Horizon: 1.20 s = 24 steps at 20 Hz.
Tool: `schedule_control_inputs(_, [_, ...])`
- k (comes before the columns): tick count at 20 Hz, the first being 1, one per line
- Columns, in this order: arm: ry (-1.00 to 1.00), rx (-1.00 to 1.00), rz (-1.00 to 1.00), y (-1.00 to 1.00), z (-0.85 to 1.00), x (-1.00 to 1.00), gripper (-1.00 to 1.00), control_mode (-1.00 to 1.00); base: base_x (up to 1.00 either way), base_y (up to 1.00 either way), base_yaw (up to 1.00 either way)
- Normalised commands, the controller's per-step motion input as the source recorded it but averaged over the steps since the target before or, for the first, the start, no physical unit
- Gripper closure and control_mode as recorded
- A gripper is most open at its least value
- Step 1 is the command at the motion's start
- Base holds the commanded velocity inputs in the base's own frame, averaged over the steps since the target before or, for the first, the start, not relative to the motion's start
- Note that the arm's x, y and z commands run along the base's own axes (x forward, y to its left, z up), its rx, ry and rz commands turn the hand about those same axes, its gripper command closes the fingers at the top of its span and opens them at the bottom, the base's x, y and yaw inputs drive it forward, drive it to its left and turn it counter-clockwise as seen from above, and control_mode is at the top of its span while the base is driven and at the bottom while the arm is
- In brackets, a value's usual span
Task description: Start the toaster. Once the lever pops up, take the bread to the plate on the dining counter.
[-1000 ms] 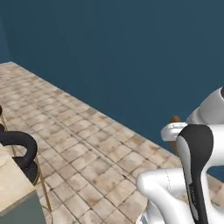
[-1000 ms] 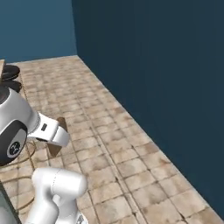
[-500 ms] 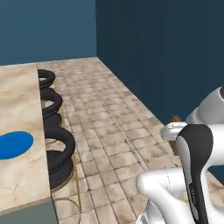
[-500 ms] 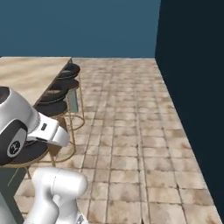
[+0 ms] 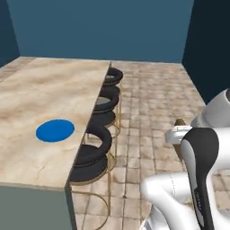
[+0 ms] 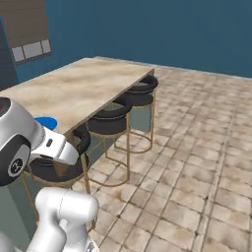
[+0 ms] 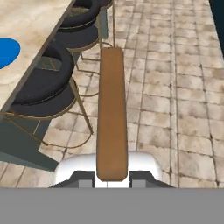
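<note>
My gripper [image 7: 112,177] is shut on the bread [image 7: 112,113], a thin brown slice seen edge-on that sticks out straight ahead of the fingers. A brown tip of the bread [image 5: 180,122] peeks above my hand in the left base view. The blue plate [image 5: 55,130] lies flat on the dining counter [image 5: 54,85], left of the hand and well apart from it. The same plate [image 7: 6,52] sits at the hand view's left edge, and my arm partly covers the plate [image 6: 47,122] in the right base view. The toaster is out of view.
Black round stools [image 5: 96,146] on gold frames line the counter's near side, between my hand and the marble top [image 6: 88,88]. One stool [image 7: 43,83] sits just left of the bread. Tiled floor [image 5: 152,99] spreads open to the right, and dark blue walls stand behind.
Both base views have swung round from the blue wall and bare floor to face the dining counter, stools and plate. The bread stays gripped in the hand.
</note>
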Motion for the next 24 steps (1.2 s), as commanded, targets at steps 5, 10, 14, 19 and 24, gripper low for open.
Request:
schedule_control_inputs(5, [0.00,0.00,0.00,0.00,0.00,0.00,1.00,1.00,0.53,-0.37,0.73])
schedule_control_inputs(10, [0.00,0.00,0.00,0.00,0.00,0.00,1.00,1.00,0.59,-0.36,0.72])
schedule_control_inputs(14, [0.00,0.00,0.00,0.00,0.00,0.00,1.00,1.00,0.39,-0.53,0.66])
schedule_control_inputs(19, [0.00,0.00,0.00,0.00,0.00,0.00,1.00,1.00,0.26,-0.58,0.62])
schedule_control_inputs(24, [0.00,0.00,0.00,0.00,0.00,0.00,1.00,1.00,0.21,-0.48,0.59])
